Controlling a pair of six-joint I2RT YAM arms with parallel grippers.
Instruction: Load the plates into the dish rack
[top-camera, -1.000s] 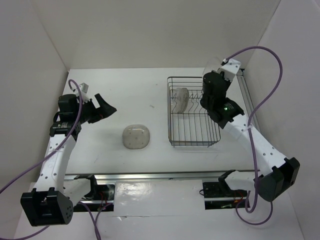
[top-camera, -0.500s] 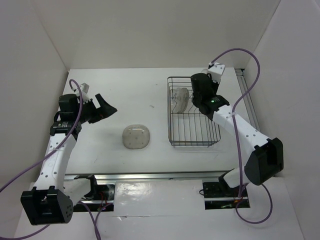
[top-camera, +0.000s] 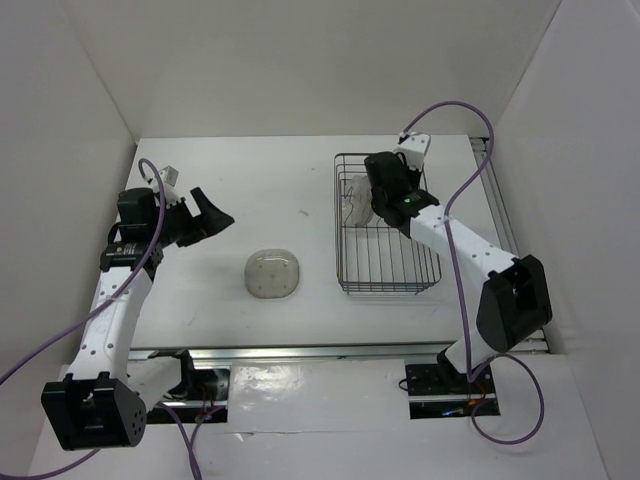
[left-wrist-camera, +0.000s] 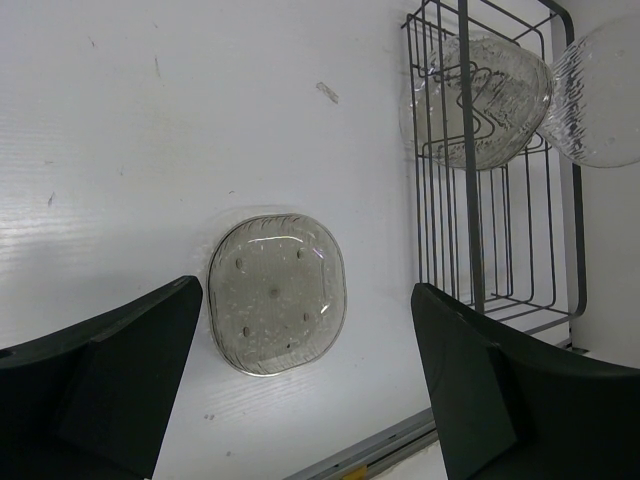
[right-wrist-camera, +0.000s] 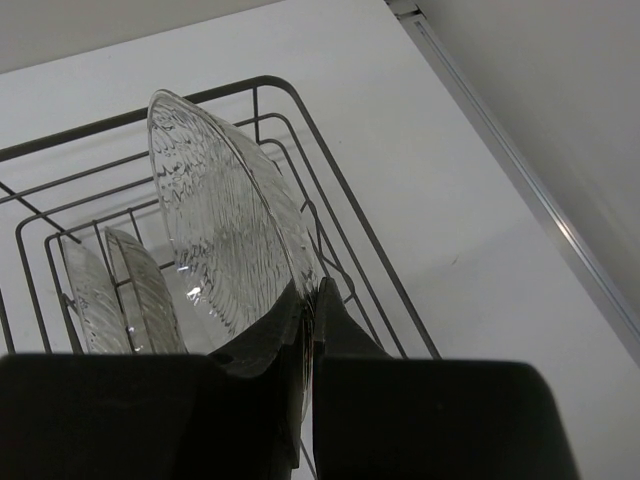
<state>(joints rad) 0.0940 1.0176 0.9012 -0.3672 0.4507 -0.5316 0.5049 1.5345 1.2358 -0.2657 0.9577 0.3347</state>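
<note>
Clear plate (right-wrist-camera: 225, 220) held over the rack (top-camera: 390, 262) — grey plate (top-camera: 273, 273) flat on the table (top-camera: 290, 180).
Top: right gripper (top-camera: 372, 198) above rack's far end, upper right. Left wrist: left gripper (left-wrist-camera: 305, 298) spread wide, grey plate between. Right wrist: clamped on upright clear plate — two racked plates (right-wrist-camera: 120, 290) lower left.

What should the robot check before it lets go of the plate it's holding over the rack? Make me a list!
1. Right gripper shut on the clear plate: ok.
2. Clear plate over the dish rack: ok.
3. Clear plate on edge, like the two racked plates: ok.
4. Free slot right under it: cannot tell.
5. Left gripper away from the rack: ok.
6. Every plate loaded: not ok, a grey plate lies on the table.
</note>
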